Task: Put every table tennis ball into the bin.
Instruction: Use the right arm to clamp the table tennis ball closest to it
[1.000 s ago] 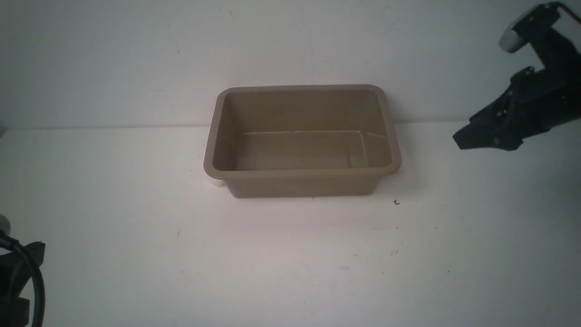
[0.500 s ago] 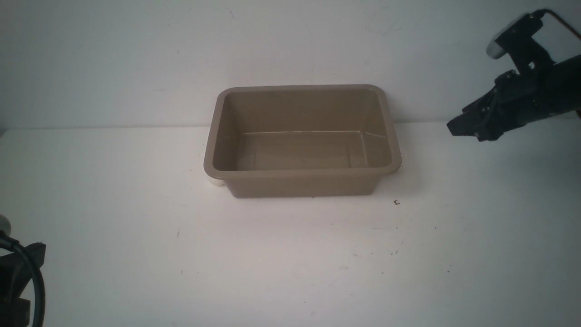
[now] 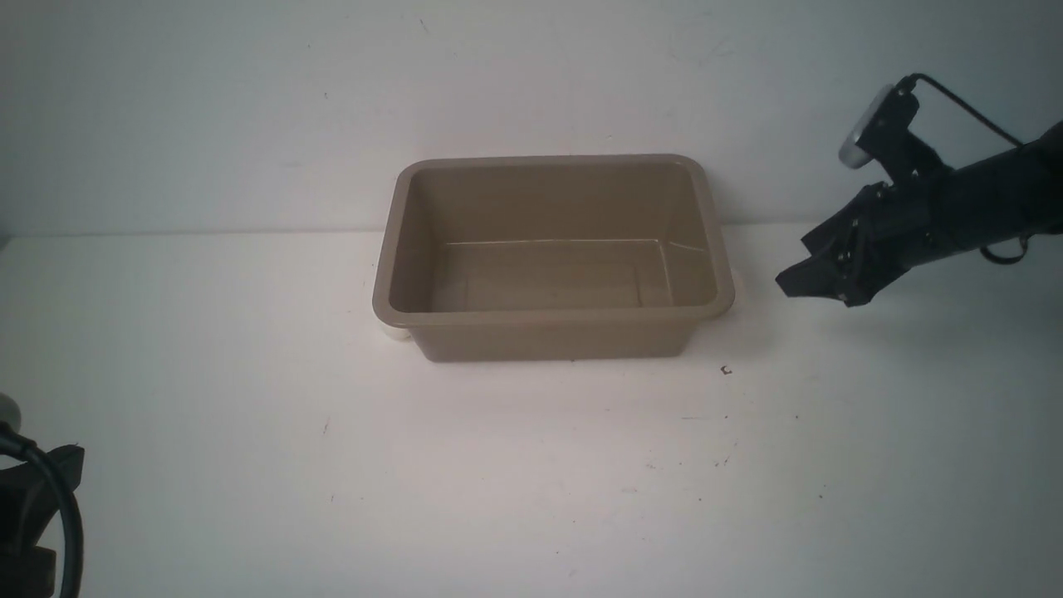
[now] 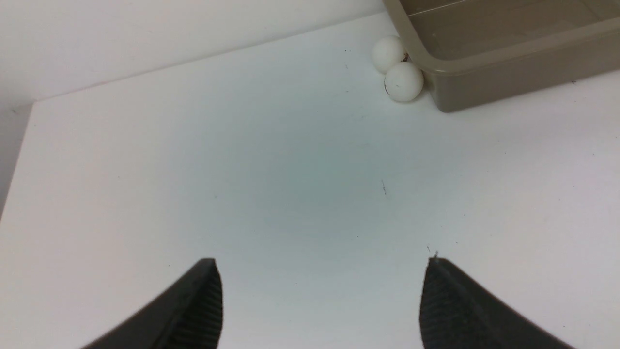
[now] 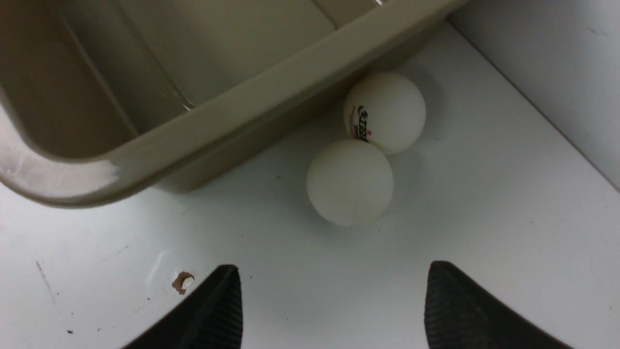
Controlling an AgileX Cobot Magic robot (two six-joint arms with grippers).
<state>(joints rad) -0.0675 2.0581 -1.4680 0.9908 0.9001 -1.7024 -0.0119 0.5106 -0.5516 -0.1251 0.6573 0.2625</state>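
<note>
Holds nothing, jaws parted on both arms: two touching table tennis balls against the bin's right side, by the table's far edge, just ahead of the right gripper; two more table tennis balls beside its left side, well ahead of the left gripper.

The white surface carries a taupe bin. Two table tennis balls lie just beside the bin's left wall. Two more balls, one with dark print, lie beside its right wall.
</note>
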